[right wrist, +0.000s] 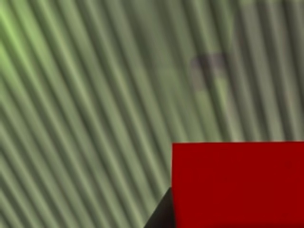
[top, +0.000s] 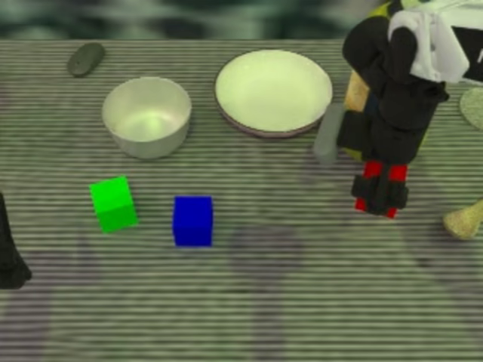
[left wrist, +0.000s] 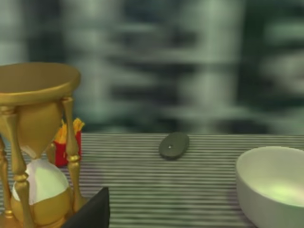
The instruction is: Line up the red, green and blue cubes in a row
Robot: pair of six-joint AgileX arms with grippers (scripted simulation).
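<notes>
Red cube (top: 379,188): bright red and plain, sitting between the right hand's fingers at the tabletop's right side, only slivers of it showing past the black fingers from above; in the right wrist view it is filling the lower corner as a flat red face (right wrist: 237,185).
Green cube (top: 113,203): bright green, lying on the striped tabletop (top: 302,302) at the left, just below the white bowl (top: 147,117).
Blue cube (top: 192,220): deep blue, resting just beside the green one, to its right and slightly lower, the two not touching.
Right hand (top: 381,192): pointing down, its fingers clamping the red cube from both sides, well apart from the other two cubes.
Left hand (top: 11,260): showing only as a dark shape at the left edge; I cannot tell how its fingers are standing.
Hard to make out: the objects behind the right arm are mostly being covered by it; the cream plate (top: 273,92) is lying in full view beside the bowl.
</notes>
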